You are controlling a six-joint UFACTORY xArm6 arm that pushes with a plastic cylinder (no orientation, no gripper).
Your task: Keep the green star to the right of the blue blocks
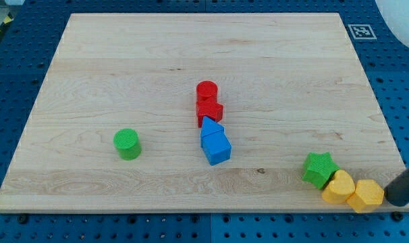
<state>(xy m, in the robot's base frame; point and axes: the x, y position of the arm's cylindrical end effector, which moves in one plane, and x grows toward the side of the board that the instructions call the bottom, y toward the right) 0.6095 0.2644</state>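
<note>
The green star (pixel 319 169) lies near the board's bottom right corner. Two blue blocks sit at the board's middle, touching: a blue triangle-like block (pixel 210 126) above a blue cube-like block (pixel 216 146). The star is well to the right of both. My rod enters at the view's right edge and my tip (pixel 395 200) rests at the bottom right, just right of a yellow block and apart from the star.
A red cylinder (pixel 206 90) and a red block (pixel 209 110) stack in line above the blue blocks. A green cylinder (pixel 127 143) is at the left. Two yellow blocks (pixel 339 187) (pixel 366 195) touch the star's lower right. The wooden board (pixel 123 54) lies on a blue pegboard.
</note>
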